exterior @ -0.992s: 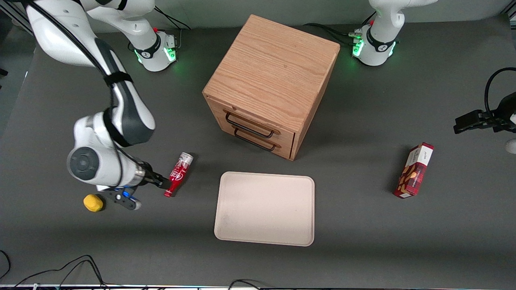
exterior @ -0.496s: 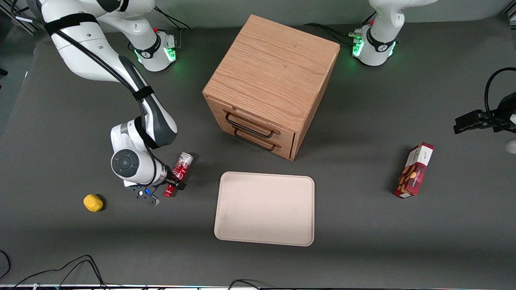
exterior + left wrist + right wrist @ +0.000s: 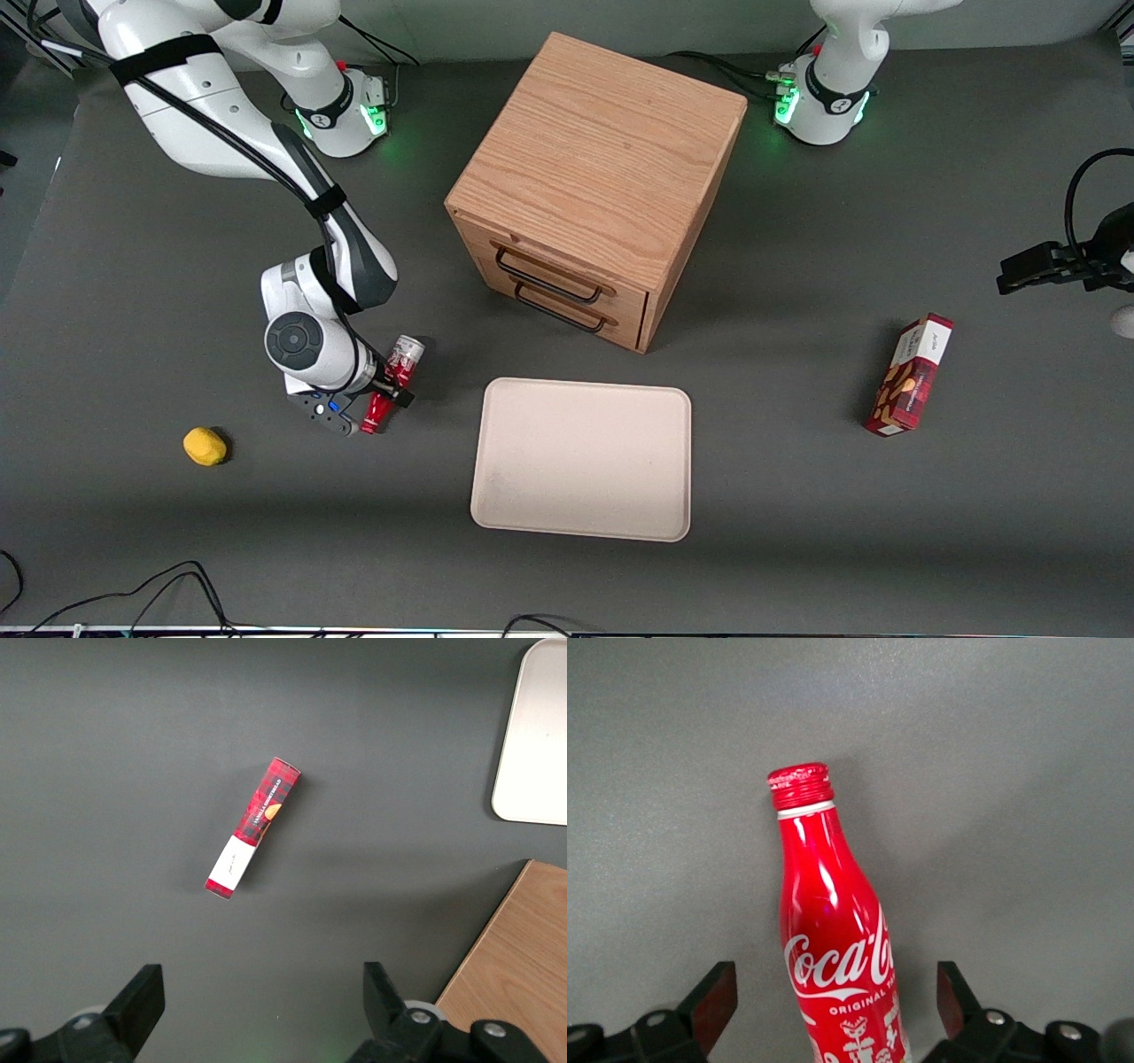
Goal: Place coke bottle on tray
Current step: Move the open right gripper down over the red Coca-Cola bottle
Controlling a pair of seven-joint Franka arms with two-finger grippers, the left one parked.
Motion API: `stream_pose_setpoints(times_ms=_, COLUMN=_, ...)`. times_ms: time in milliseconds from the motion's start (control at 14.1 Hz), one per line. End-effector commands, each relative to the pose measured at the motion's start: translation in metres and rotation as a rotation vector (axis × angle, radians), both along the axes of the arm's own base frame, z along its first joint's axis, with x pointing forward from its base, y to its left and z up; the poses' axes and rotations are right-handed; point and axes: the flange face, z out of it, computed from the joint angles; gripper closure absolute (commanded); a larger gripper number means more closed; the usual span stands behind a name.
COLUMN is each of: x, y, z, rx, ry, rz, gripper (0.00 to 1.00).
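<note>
Since half a second ago the gripper [image 3: 387, 394] has come down towards the bottle — the arm's wrist now sits closer to the drawer cabinet [image 3: 595, 190]. The bottle [image 3: 392, 384] lies on its side on the table [image 3: 797, 514], off the tray [image 3: 582, 458] at about its ten o'clock, pointing roughly one to seven. The wrist view shows the fingers [image 3: 713, 1001] spread wide with the bottle [image 3: 833, 939] between them — not clamped.

We're in a robotics lab here: two white arm bases [image 3: 341, 111] glowing green (status lights on), bolted to a dark grey desk [image 3: 797, 532], cables [image 3: 133, 594] trailing along its edge.
</note>
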Motion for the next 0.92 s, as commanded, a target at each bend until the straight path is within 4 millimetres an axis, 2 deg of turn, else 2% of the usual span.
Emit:
stream_pose_setpoints(times_ms=0, x=-0.014, y=0.000, z=0.000, rx=-0.010, ry=-0.028, rz=-0.010, gripper=0.00)
stream_pose_setpoints(times_ms=850, x=-0.018, y=-0.003, z=-0.012, rx=0.001, ry=-0.040, rz=-0.012, gripper=0.00)
